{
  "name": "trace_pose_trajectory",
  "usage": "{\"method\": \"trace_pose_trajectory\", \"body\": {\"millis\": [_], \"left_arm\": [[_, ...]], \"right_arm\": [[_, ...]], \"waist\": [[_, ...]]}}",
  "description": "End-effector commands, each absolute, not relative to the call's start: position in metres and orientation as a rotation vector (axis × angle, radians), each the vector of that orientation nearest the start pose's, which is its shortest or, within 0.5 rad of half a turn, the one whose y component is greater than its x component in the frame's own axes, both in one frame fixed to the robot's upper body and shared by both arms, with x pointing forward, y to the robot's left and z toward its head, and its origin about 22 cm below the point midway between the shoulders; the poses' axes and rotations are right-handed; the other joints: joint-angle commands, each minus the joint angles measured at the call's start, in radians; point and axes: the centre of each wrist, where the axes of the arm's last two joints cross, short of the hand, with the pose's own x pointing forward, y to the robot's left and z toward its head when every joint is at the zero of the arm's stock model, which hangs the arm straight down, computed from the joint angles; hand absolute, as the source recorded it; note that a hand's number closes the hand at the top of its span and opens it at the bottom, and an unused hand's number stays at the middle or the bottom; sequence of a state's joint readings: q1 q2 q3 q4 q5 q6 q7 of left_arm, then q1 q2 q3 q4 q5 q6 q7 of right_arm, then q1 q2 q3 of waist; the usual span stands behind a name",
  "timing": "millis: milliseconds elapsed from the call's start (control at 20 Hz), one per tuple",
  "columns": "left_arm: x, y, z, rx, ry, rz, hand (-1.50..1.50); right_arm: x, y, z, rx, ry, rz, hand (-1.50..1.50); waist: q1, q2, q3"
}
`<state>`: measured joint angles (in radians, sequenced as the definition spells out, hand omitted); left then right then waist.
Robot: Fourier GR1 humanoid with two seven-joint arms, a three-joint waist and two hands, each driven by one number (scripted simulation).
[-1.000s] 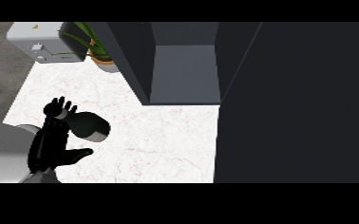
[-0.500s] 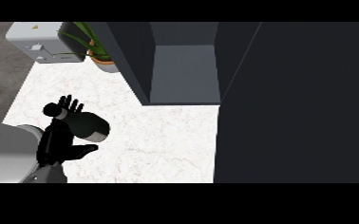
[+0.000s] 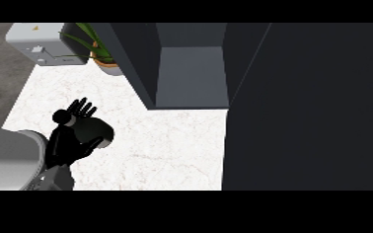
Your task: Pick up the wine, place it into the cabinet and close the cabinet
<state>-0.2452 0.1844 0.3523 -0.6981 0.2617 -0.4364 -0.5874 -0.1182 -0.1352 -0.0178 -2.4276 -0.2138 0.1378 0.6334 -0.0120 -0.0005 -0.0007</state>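
A white marble counter [image 3: 167,143] spreads below. At eight o'clock the left hand [image 3: 64,144] is open around the wine [image 3: 94,127], dark and rounded.

Even, bright light on the white counter [image 3: 167,148], dimness inside the cabinet [image 3: 191,74], its door [image 3: 306,108] near-black at right.

We count one black hand [image 3: 67,139] on one grey forearm [image 3: 18,159], one dark bottle [image 3: 94,127], one cabinet [image 3: 191,74] with one open door [image 3: 299,108], one potted plant [image 3: 100,55], one grey appliance [image 3: 36,44] and one white counter [image 3: 171,145].
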Motion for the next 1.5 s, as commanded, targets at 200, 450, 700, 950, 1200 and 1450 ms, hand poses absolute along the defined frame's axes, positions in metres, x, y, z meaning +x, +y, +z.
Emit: {"method": "trace_pose_trajectory", "body": {"millis": [200, 450, 700, 950, 1200, 1450], "left_arm": [[0.239, 0.343, -0.119, -0.340, -1.663, 0.207, 1.50], [0.244, 0.315, -0.123, -0.249, -1.714, 0.085, 1.50], [0.213, 0.332, -0.108, -0.099, -1.709, 0.070, 1.50], [0.201, 0.314, -0.097, -0.051, -1.794, 0.104, 1.50], [0.199, 0.312, -0.078, 0.076, -1.915, 0.074, 1.50], [0.220, 0.292, -0.045, -0.119, -1.957, 0.131, 1.50]], "right_arm": [[0.140, -0.237, 0.227, 0.259, -1.934, 0.307, -1.50], [0.140, -0.232, 0.222, 0.246, -1.940, 0.283, -1.50], [0.142, -0.233, 0.217, 0.238, -1.933, 0.280, -1.50], [0.133, -0.229, 0.224, 0.255, -1.911, 0.299, -1.50], [0.134, -0.234, 0.213, 0.237, -1.931, 0.280, -1.50], [0.133, -0.228, 0.218, 0.261, -1.917, 0.307, -1.50]], "waist": [[0.006, -0.002, 0.000], [0.005, -0.002, 0.001], [0.019, -0.006, 0.002], [0.014, -0.004, 0.001], [0.013, -0.004, 0.001], [0.009, -0.004, 0.001]]}}
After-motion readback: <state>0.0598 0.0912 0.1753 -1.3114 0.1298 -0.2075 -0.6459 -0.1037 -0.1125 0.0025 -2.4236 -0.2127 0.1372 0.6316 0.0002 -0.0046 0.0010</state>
